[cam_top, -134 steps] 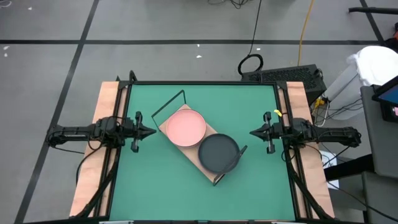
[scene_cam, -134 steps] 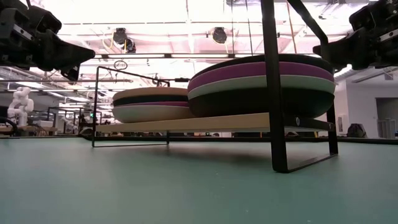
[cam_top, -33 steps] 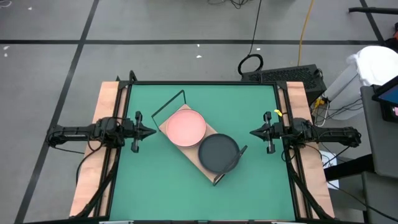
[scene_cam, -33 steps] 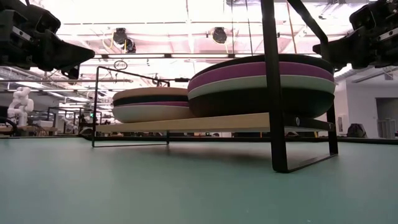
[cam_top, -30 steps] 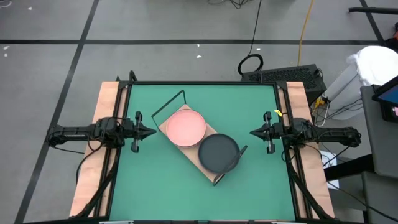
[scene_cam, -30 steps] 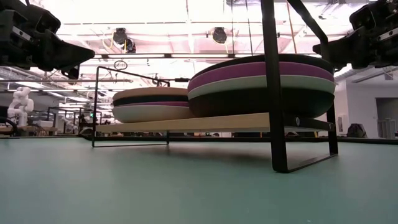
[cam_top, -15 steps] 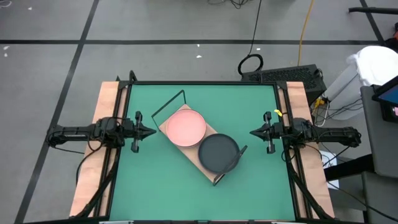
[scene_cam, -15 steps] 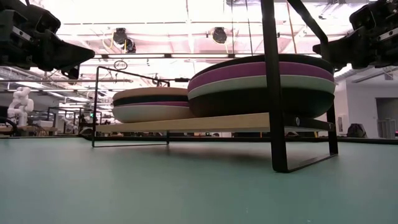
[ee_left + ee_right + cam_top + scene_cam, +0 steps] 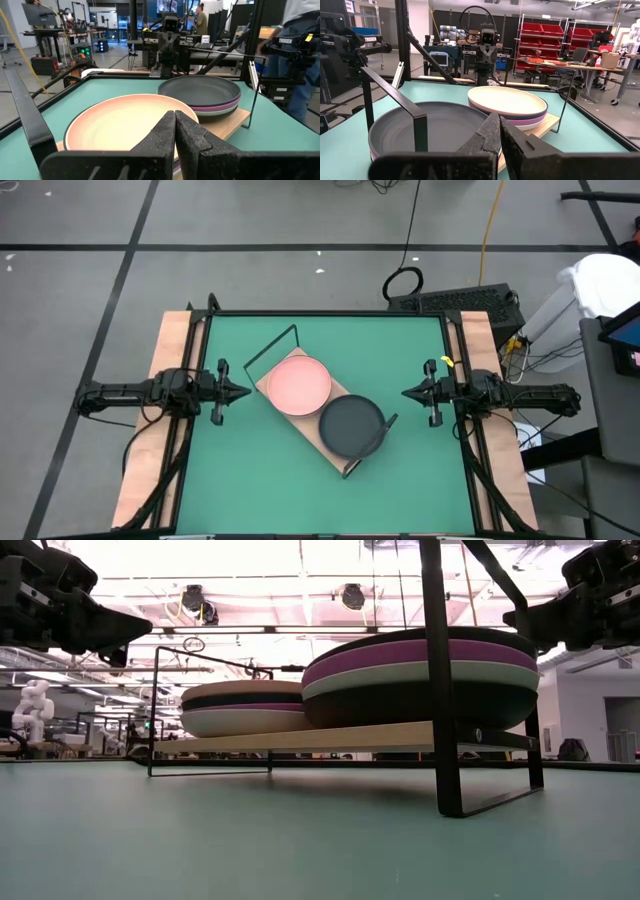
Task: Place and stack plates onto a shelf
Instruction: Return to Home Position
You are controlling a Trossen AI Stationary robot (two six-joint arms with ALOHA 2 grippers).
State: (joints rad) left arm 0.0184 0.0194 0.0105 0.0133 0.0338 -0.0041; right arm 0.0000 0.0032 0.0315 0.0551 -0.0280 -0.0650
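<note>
- As stacked, pink-topped plate pile (image 9: pixel 300 383) and dark-grey-topped plate pile (image 9: pixel 351 425) rest side by side on wooden shelf (image 9: pixel 300 737), mid green table (image 9: pixel 400 350).
- Handling, judged: rigid, smooth, probably light; grip at rim.
- Empty, fingers pressed together: left gripper (image 9: pixel 247 391), right gripper (image 9: pixel 405 393), flanking shelf, well apart.

Pink-topped plate stack (image 9: pixel 298 383) and dark-grey-topped plate stack (image 9: pixel 350 425) rest on the wooden shelf (image 9: pixel 300 737).
</note>
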